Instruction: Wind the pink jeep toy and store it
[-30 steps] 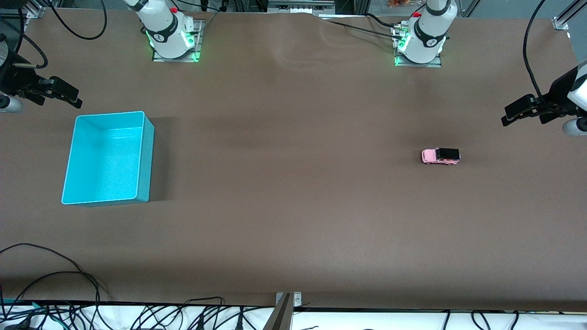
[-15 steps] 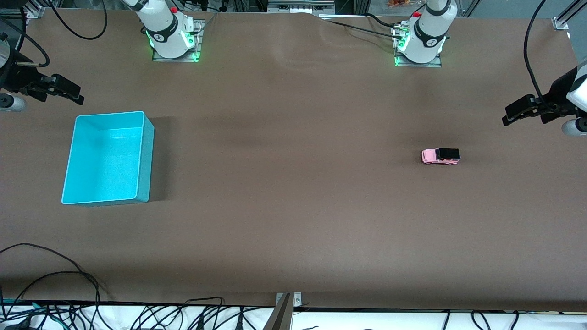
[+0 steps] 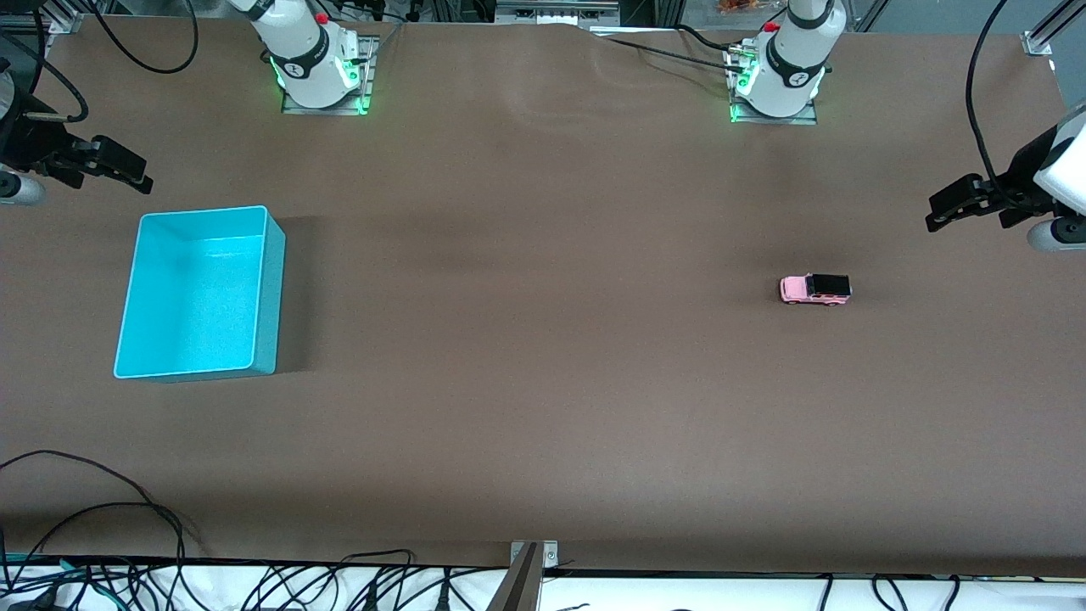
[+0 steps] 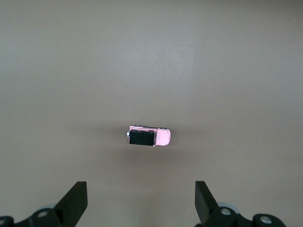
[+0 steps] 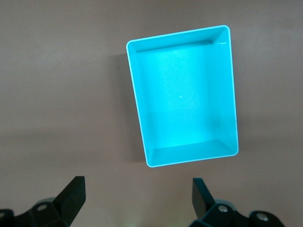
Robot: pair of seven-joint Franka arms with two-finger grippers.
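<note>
Showing start layout: pink jeep toy [image 3: 815, 289] untouched on table [image 3: 543, 382] w/ left gripper [image 4: 141, 204] wide open, empty, above for pickup; right gripper [image 5: 135, 201] likewise open, empty over turquoise bin [image 3: 270, 293], ready for storing.

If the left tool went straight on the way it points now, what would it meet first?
Probably the bare table. The open left tool points down at it, with the pink jeep toy just ahead of its fingers; depth is unclear.

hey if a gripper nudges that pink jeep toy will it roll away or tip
The pink jeep toy stands on its wheels on the flat table, so an end-on nudge would likely roll it. It looks rigid, small and probably light. Its low, boxy body makes tipping unlikely.
</note>
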